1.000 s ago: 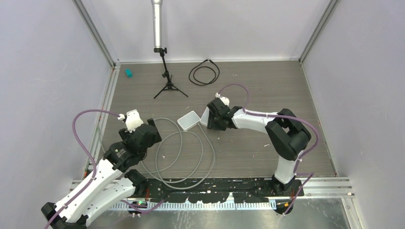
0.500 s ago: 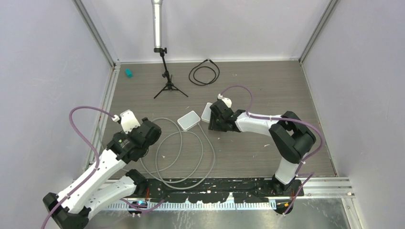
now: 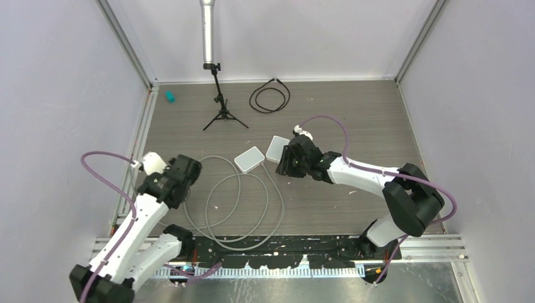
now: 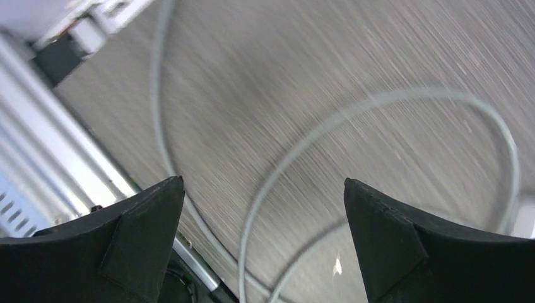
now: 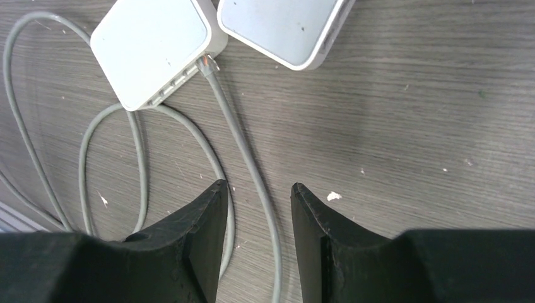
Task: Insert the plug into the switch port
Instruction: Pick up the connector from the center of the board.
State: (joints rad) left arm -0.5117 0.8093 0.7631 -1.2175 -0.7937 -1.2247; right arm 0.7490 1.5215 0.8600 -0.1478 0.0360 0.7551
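Observation:
The white switch (image 3: 249,159) lies flat at mid-table; in the right wrist view (image 5: 154,47) its port row faces the near side. The grey cable's plug (image 5: 207,63) lies at the switch's port-side corner; I cannot tell if it is seated. The cable (image 5: 252,164) runs from there down between my right fingers. My right gripper (image 5: 257,186) is narrowly open, hovering over that cable, just right of the switch in the top view (image 3: 282,165). My left gripper (image 4: 262,183) is wide open and empty over the cable loops (image 3: 240,202), left of them in the top view (image 3: 189,169).
A second white box (image 3: 276,149) lies beside the switch, touching or nearly so. A small tripod stand (image 3: 222,112), a coiled black cable (image 3: 270,98) and a teal piece (image 3: 169,96) lie at the back. A metal rail (image 4: 57,158) runs along the left edge.
My left arm swung back to the left, away from the cable loops. My right arm shifted right, its gripper staying by the switch. The second white box went from tilted to flat.

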